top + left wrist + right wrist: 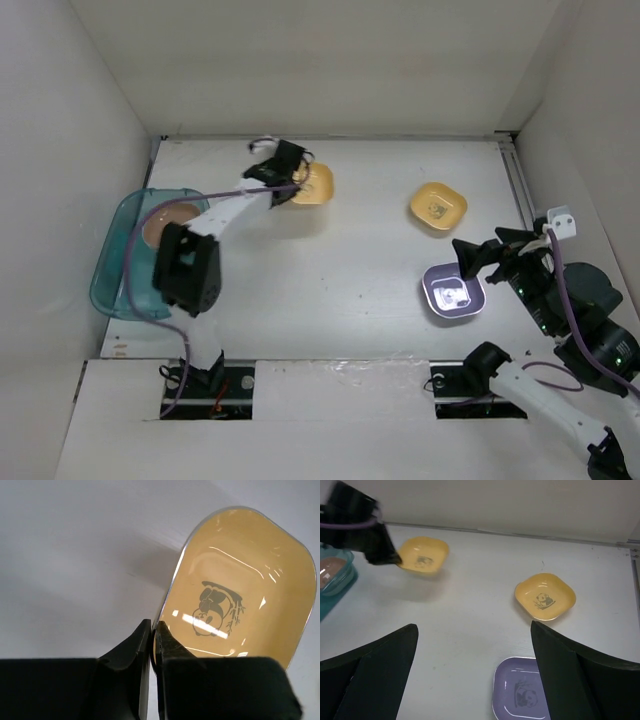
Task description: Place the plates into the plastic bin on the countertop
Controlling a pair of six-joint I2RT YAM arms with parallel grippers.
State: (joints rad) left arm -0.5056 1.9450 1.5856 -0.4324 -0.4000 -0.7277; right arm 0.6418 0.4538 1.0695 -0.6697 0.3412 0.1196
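Observation:
My left gripper is shut on the rim of a yellow-orange plate at the back of the countertop. In the left wrist view the jaws pinch the near edge of that plate, lifted above the surface. A second yellow-orange plate lies at the back right, and a purple plate lies below my right gripper, which is open and empty. The teal plastic bin sits at the left with a brown plate in it.
White walls enclose the countertop on three sides. A metal rail runs along the right edge. The left arm stretches over the bin's right side.

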